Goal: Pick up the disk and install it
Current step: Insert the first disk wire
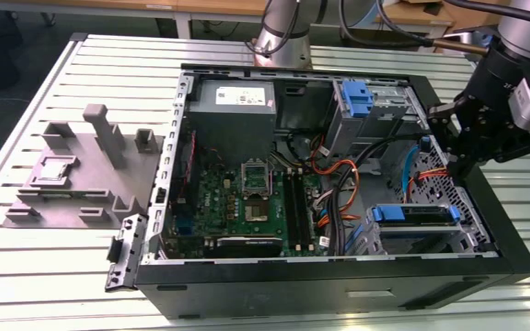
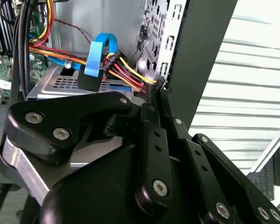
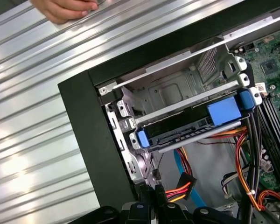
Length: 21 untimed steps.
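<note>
While the gripper [image 1: 455, 169] hangs with fingers nearly closed over the computer case [image 1: 486, 227], the disk [image 3: 191, 123] sits in its cage.

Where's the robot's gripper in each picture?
Exterior view: the gripper is at the exterior view's right, over the black computer case's side wall.
Second wrist view: the gripper reaches beside that wall.
First wrist view: the gripper is just inside the wall.
Shared landmark: the case wall.

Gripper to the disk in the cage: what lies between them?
In the first wrist view, a bundle of orange, yellow and red cables lies between the gripper and the blue-framed disk in the drive cage.
</note>
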Available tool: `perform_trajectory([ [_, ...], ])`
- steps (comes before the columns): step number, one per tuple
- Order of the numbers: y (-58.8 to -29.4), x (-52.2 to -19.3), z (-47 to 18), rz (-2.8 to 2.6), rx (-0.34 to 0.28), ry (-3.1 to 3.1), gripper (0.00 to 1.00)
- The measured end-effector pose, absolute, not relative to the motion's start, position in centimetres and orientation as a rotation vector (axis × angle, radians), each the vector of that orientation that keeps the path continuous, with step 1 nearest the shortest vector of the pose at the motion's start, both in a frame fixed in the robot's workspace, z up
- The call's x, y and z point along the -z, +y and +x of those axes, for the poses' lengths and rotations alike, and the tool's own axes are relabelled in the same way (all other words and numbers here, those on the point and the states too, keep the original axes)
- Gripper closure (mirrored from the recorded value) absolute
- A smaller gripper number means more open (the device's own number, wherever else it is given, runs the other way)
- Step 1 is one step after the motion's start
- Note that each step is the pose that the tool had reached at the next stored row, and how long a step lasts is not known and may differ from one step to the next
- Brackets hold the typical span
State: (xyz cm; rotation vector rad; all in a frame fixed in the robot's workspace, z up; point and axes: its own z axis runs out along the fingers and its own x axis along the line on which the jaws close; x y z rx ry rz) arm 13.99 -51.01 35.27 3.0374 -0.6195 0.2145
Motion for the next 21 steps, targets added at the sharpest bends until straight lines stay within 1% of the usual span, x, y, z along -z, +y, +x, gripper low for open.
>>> perform_trajectory([
  [10,-50.99,-35.27,13.55,3.028,-0.214,-0.656,0.84],
  [21,-50.95,-35.27,13.55,2.945,-0.207,-0.921,0.84],
])
